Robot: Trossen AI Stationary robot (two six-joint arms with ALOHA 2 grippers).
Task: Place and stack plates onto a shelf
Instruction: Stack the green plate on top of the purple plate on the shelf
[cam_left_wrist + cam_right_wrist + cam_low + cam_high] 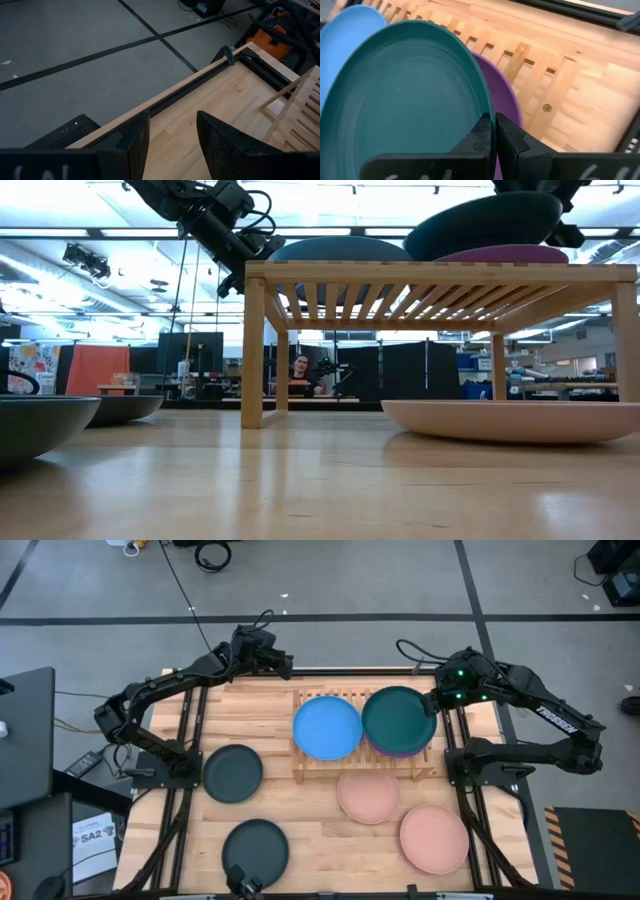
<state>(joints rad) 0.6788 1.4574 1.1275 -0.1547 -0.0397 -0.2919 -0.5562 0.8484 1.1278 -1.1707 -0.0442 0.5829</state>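
The wooden shelf (318, 772) stands mid-table. On it sit a bright blue plate (327, 727) at the left and a purple plate (505, 255) at the right. A teal plate (399, 720) lies tilted over the purple one, with my right gripper (493, 131) shut on its rim at the shelf's far right. My left gripper (172, 130) hangs open and empty above the table's far edge, left of the shelf. Two dark plates (233, 773) (256, 848) and two salmon plates (368, 795) (434, 838) rest flat on the tabletop. My right gripper pinches the teal plate's rim (481, 112) between its two fingers, on the plate's far right side. The fingers slant down from the table's right. The plate is tilted, its held side (545, 205) raised and its lower side over the purple plate.
The black frame rails (452, 780) run along both sides of the table. One salmon plate sits right against the shelf's near edge. Bare wood lies between the dark plates and the salmon ones. A person shows far off in the room behind the table.
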